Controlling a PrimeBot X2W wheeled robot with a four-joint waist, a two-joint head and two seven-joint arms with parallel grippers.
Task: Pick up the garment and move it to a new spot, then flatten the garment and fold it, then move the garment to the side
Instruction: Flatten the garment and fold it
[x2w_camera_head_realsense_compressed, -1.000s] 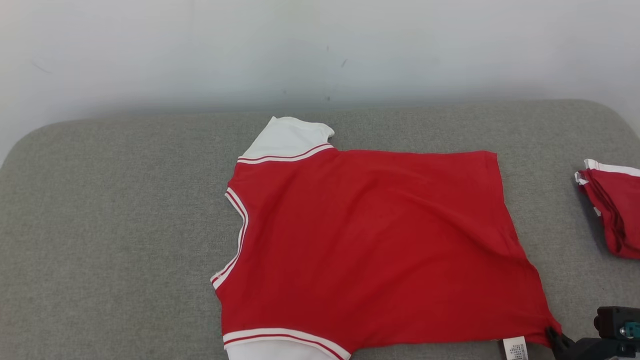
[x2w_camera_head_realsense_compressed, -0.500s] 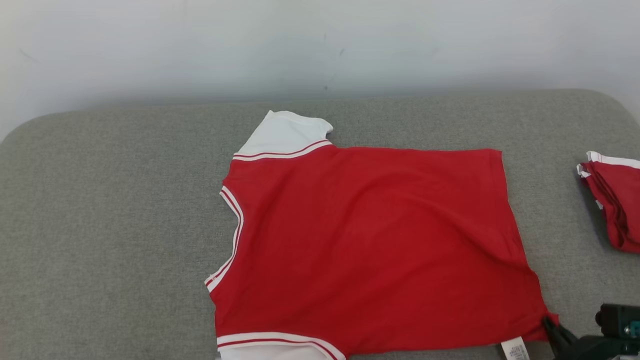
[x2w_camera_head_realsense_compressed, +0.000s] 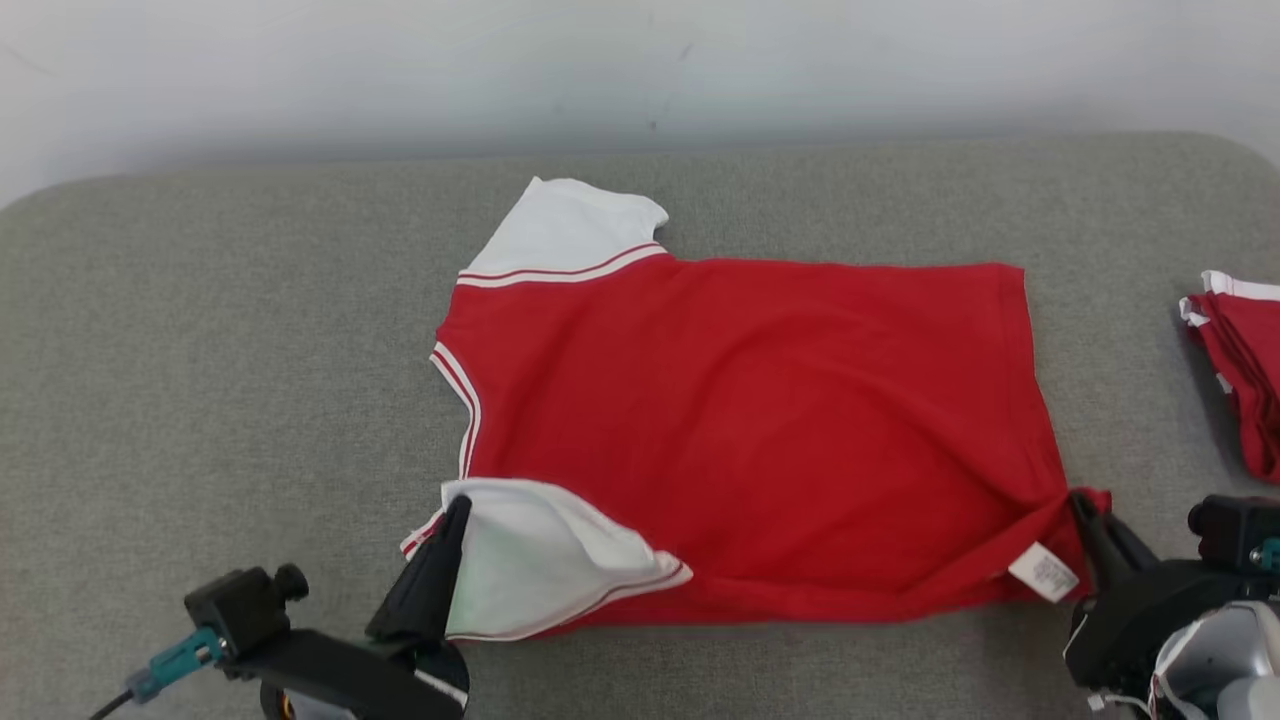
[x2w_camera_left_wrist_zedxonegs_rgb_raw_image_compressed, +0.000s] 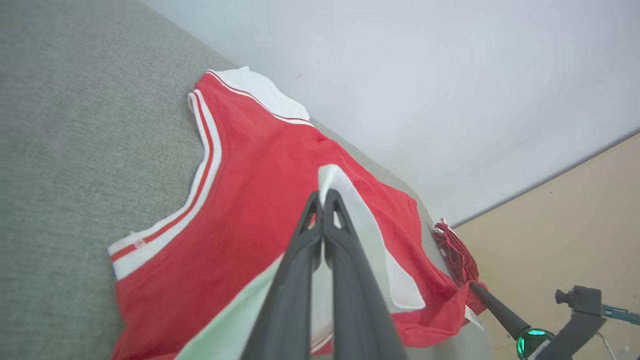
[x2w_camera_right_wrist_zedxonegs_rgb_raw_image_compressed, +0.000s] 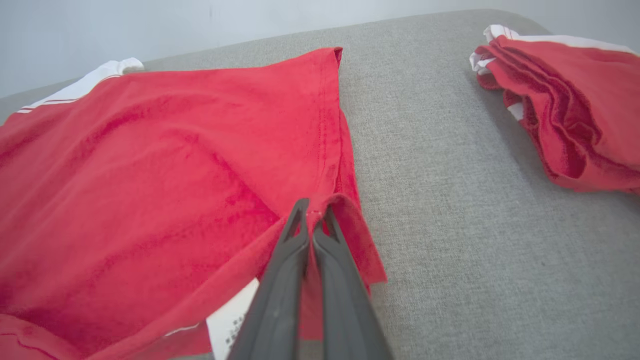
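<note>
The grey padded surface (x2w_camera_head_realsense_compressed: 200, 380) is the biggest thing in front of me, and it runs back to a pale wall (x2w_camera_head_realsense_compressed: 300, 70) on the far side. The red garment (x2w_camera_head_realsense_compressed: 760, 420) lies in the middle of it, spread mostly flat, with its neck end to the left and its hem to the right (a few shallow ripples cross the body). Well apart at the far right sits a folded red pile (x2w_camera_head_realsense_compressed: 1245, 390), which I am not touching.

My left gripper (x2w_camera_head_realsense_compressed: 457, 508) is clamped on the near white sleeve (x2w_camera_head_realsense_compressed: 540, 560). The sleeve is lifted and turned over so that it rests on the red body. The far sleeve (x2w_camera_head_realsense_compressed: 565, 225) lies flat on the surface. My right gripper (x2w_camera_head_realsense_compressed: 1079, 500) is clenched on the near right hem corner, which is raised off the surface and pinched into a small peak. The white care label (x2w_camera_head_realsense_compressed: 1043, 573) hangs just beside it.

I judge that I am at the folding step. The garment looks placed and flattened, and I hold its near edge at both ends, ready to carry it over.

The next move calls for both arms to travel toward the far edge together, at the same height and pace. The near edge should stay taut between them so it lands straight along the far one. Only then should I let go. If one arm leads, the fold will likely skew or bunch.
</note>
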